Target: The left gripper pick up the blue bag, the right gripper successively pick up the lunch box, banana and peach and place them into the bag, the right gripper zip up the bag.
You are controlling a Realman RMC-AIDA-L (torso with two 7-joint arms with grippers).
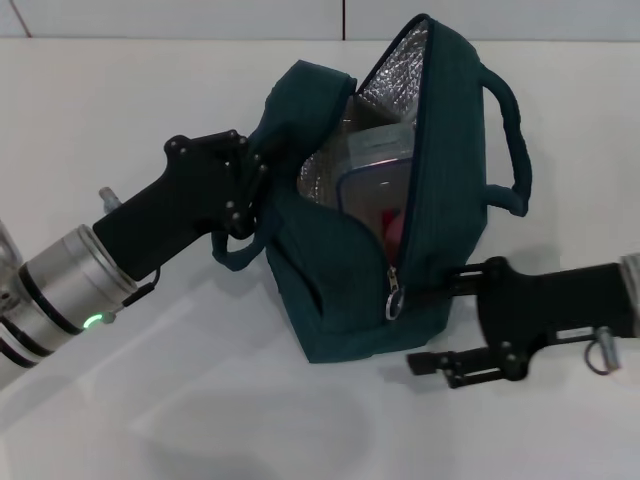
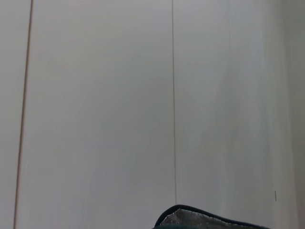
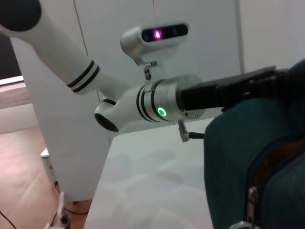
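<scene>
lunch box (image 1: 375, 165) in bag (image 1: 330, 290) (table (image 1: 120, 120) beneath)

White smooth tabletop (image 1: 120, 110) carrying all; pale panelled wall (image 2: 95, 105) with thin vertical seams behind the tabletop; reddish-brown wooden floor (image 3: 28, 181) below the tabletop's edge, beside it.

An indoor robot test space, like a lab. A plain white bench (image 1: 120, 90) stands against a pale panelled wall (image 2: 95, 95) with thin vertical seams. The right wrist view shows a white robot arm (image 3: 71, 62), its wrist camera (image 3: 155, 36) lit pink, and a wood-toned floor (image 3: 24, 171) beside the bench.
</scene>
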